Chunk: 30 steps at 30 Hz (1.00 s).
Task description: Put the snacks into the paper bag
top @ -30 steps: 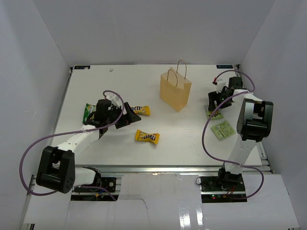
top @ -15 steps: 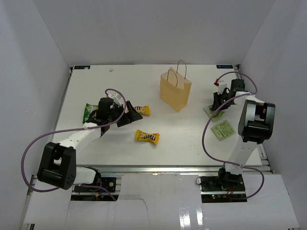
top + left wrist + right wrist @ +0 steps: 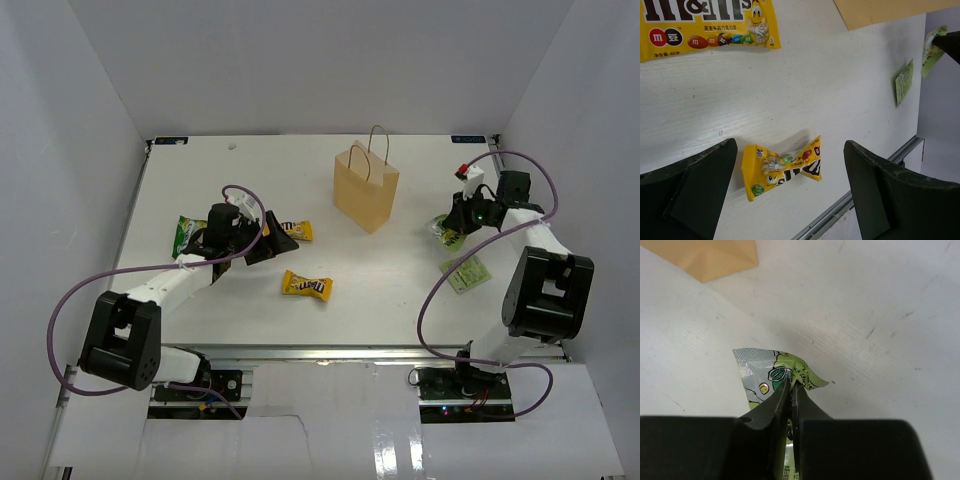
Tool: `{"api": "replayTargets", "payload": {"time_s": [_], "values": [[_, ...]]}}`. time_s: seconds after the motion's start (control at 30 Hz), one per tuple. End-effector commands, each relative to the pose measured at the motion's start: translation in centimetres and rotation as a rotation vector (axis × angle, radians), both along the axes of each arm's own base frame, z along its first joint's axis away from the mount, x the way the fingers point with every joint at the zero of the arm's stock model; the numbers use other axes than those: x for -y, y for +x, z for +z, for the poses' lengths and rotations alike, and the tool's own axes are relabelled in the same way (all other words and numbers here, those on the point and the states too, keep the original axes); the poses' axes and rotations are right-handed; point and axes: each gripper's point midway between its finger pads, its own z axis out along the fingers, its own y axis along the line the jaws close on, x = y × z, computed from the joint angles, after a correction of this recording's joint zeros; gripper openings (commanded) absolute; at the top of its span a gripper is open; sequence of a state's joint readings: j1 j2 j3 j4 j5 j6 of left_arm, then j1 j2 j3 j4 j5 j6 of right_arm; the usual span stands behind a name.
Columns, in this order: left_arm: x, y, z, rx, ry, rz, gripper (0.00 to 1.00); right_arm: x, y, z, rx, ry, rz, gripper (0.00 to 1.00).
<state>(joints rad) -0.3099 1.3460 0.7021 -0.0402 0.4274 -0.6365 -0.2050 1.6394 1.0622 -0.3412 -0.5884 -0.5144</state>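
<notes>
The tan paper bag [image 3: 366, 188] stands upright at the back middle of the table. My right gripper [image 3: 455, 222] [image 3: 791, 385] is shut on a green-and-white snack packet [image 3: 447, 231] [image 3: 767, 371], pinching its crumpled edge to the right of the bag. Another green packet [image 3: 466, 272] lies flat nearer the front. My left gripper [image 3: 272, 238] [image 3: 790, 195] hangs open above the table with nothing held. In the left wrist view a yellow candy pack [image 3: 782, 166] [image 3: 306, 285] lies on the table between its fingers. A second yellow pack [image 3: 296, 230] [image 3: 705, 25] lies beside it.
A third green packet [image 3: 186, 233] lies at the left, behind my left arm. White walls enclose the table on three sides. A metal rail [image 3: 350, 350] runs along the front edge. Purple cables loop from both arms.
My right gripper has shut on the green packet and raised its edge off the table, the arm swinging outward. My left gripper has edged slightly right and stays open.
</notes>
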Motion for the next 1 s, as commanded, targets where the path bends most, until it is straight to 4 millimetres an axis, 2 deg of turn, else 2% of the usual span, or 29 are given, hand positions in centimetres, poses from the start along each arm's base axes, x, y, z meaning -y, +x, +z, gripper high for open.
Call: {"api": "replayTargets", "payload": {"time_s": [0.0,0.2,0.43,0.5,0.63,0.67,0.7,0.77,0.8,0.87,0.9,0.97], "values": [[0.3,1.2,2.2,0.074,-0.009,0.002,0.98,-1.5,0.5,4.9,0.177,0.047,0.089,0.08],[0.2,1.7,2.9,0.080,-0.010,0.025,0.98,-2.8,0.5,12.4,0.324,0.105,0.118,0.08],[0.1,2.0,3.4,0.085,-0.009,0.044,0.98,-5.0,0.1,19.8,0.454,0.167,0.148,0.08],[0.0,1.9,3.3,0.083,-0.008,0.047,0.98,-6.4,-0.3,22.1,0.505,0.170,0.172,0.08],[0.0,2.0,3.4,0.085,-0.009,0.052,0.98,-8.8,0.2,25.4,0.590,0.130,0.185,0.08],[0.0,2.0,3.3,0.083,-0.009,0.050,0.98,-9.3,0.4,26.1,0.614,0.120,0.186,0.08],[0.0,2.0,3.3,0.084,-0.008,0.050,0.98,-11.2,0.3,26.5,0.627,0.125,0.218,0.08],[0.0,2.0,3.4,0.085,-0.009,0.050,0.98,-11.9,1.4,27.4,0.676,0.087,0.170,0.08],[0.0,2.0,3.5,0.086,-0.010,0.050,0.98,-13.7,1.5,27.5,0.689,0.083,0.184,0.08],[-0.1,1.9,3.4,0.086,-0.008,0.051,0.98,-13.9,3.0,28.0,0.729,0.027,0.094,0.08],[-0.1,1.9,3.7,0.092,-0.009,0.052,0.98,-15.6,3.5,28.1,0.751,0.018,0.098,0.08],[-0.2,1.8,3.6,0.091,-0.005,0.059,0.98,-15.5,5.1,28.6,0.791,-0.056,0.006,0.08]]}}
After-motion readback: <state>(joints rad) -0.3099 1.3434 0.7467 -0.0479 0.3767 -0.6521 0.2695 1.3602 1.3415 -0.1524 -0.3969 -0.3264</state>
